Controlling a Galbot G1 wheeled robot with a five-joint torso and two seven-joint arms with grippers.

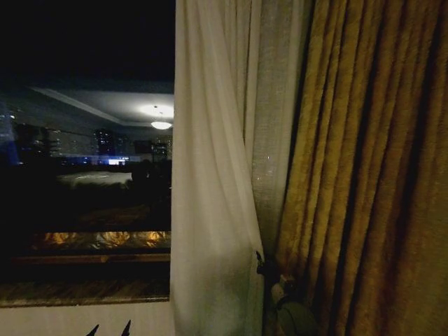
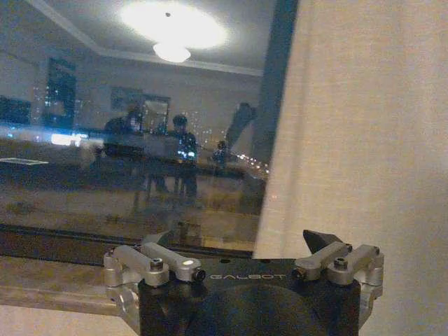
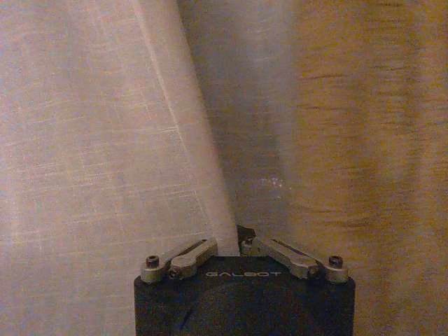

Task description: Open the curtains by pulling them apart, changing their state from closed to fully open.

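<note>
One sheer cream curtain [image 1: 210, 175] hangs bunched in the middle of the head view, its lower part drawn rightward against the gold-brown drape. Low on that fold, my right gripper [image 1: 260, 266] pinches the fabric. In the right wrist view the right gripper [image 3: 238, 234] has its jaws converged on a fold of the curtain [image 3: 105, 140]. My left gripper [image 1: 110, 329] sits low in front of the window, apart from the cloth. The left wrist view shows the left gripper [image 2: 241, 241] open and holding nothing, with the curtain [image 2: 350, 126] beside one finger.
A heavy gold-brown drape [image 1: 364, 168] hangs on the right, right behind my right arm. The bare dark window glass [image 1: 84, 105] reflects a lit room. A stone sill [image 1: 84, 290] runs below the glass, with a pale wall under it.
</note>
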